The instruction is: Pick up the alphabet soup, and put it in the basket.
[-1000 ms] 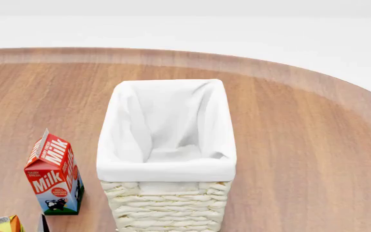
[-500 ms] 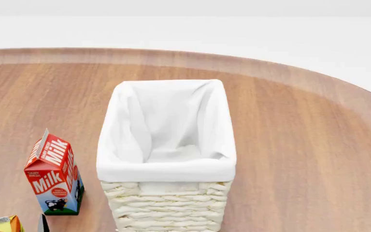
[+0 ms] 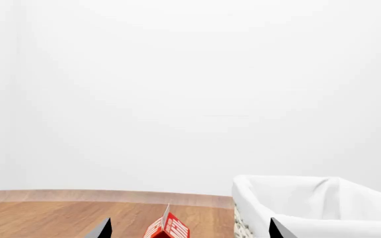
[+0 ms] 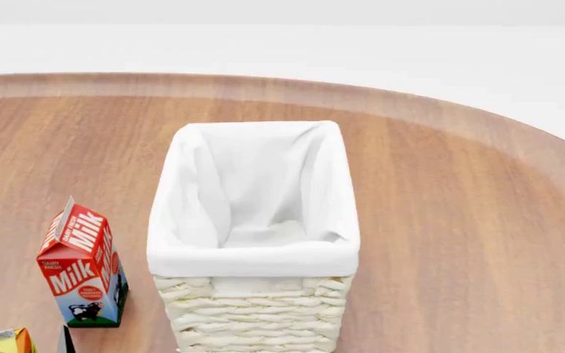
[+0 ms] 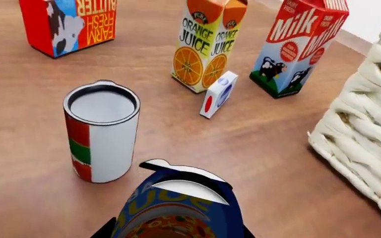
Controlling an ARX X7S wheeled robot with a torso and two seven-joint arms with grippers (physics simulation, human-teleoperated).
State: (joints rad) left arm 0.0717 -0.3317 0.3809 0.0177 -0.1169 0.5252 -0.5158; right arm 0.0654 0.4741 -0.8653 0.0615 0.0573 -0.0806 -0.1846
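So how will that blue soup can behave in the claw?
The alphabet soup is a rigid, metal-lidded cylinder, so it probably won't deform in the right claw. Its glossy label looks smooth, so it may slip if held loosely. Dropped on its side into the basket, it would likely roll.

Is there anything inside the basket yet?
No, the head view looks straight down into the basket and only its white cloth lining shows inside.
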